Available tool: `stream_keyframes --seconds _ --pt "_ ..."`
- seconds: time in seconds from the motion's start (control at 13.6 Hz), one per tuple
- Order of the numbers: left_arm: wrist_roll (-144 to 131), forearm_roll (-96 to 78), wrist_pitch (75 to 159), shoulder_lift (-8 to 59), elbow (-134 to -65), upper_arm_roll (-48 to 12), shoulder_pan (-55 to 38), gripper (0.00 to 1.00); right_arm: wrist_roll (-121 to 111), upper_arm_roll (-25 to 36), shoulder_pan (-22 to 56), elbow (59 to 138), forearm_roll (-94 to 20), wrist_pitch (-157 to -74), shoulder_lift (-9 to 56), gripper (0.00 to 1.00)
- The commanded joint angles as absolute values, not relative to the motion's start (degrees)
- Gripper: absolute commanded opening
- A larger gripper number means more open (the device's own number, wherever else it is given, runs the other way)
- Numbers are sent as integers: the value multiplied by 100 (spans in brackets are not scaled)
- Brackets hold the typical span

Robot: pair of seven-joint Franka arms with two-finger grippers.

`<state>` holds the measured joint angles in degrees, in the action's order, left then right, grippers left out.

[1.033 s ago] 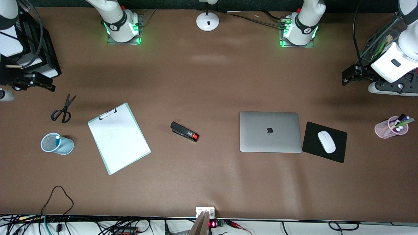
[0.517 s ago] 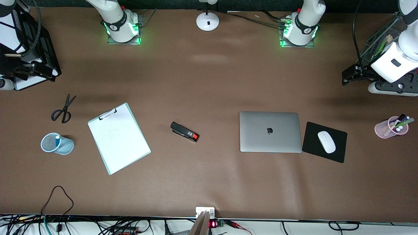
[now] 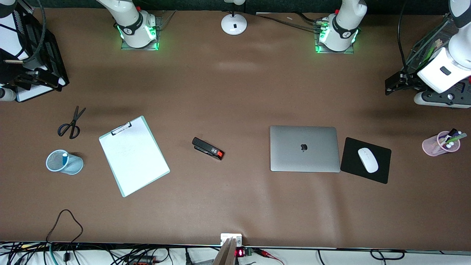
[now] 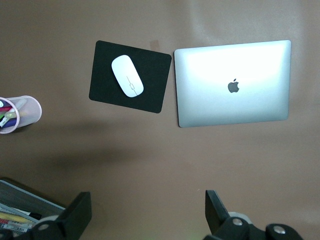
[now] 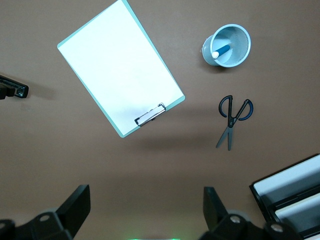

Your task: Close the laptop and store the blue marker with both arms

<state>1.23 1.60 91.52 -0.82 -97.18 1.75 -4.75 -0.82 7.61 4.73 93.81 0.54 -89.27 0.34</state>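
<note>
1. The laptop (image 3: pixel 304 148) lies flat on the counter (image 3: pixel 235 206) toward the left arm's end, lid down with the logo up, just beside the black mouse pad (image 3: pixel 353 170) carrying a white mouse (image 3: pixel 368 159). Judged: closing appears done.
2. The blue marker (image 3: pixel 64 159) stands inside the pale blue mesh cup (image 3: pixel 73 166) toward the right arm's end, near the scissors (image 3: pixel 71 123) and clipboard (image 3: pixel 133 155). Judged: storing appears done as well.
3. Handling, as judgement: the laptop is stiff, fairly heavy and smooth-skinned (likely slippery to pinch); push on the lid's edge rather than grip it. The marker is light, rigid and prone to roll; take it across the barrel at mid-length.
4. Left tool (image 4: pixel 145 215): fingers spread wide, holding nothing, touching nothing, raised over bare counter near the pink pen cup (image 3: pixel 440 144).
5. Right tool (image 5: pixel 145 212): likewise fully spread and empty, raised over the counter by the black tray (image 3: pixel 35 62). Both arms wait.
</note>
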Motion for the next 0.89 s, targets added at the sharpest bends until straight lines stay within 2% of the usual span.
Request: stream_keyframes --seconds 0.0,0.81 --pt "202 123 9017 -26 -9536 176 -483 100 -88 756 483 9272 35 -8815 44 100" --pt "141 132 9018 -26 -9536 18 -457 100 -97 747 492 9281 62 -8807 26 100"
